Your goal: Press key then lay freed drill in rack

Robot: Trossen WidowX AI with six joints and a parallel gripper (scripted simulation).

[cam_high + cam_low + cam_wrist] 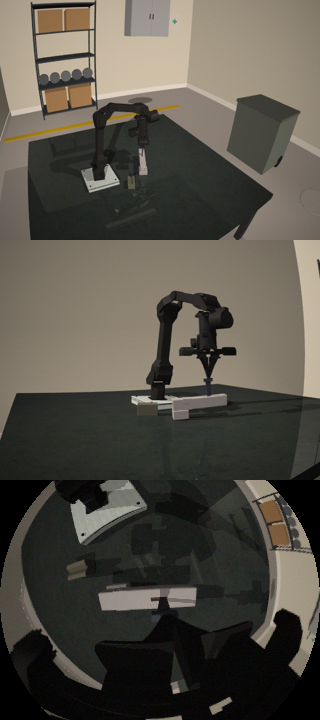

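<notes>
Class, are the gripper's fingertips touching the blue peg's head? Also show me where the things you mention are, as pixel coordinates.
Cannot tell: the exterior view shows the gripper [142, 146] [208, 377] [166, 618] right at the blue peg [142, 151] [208, 387] [163, 606], without settling contact.
</notes>
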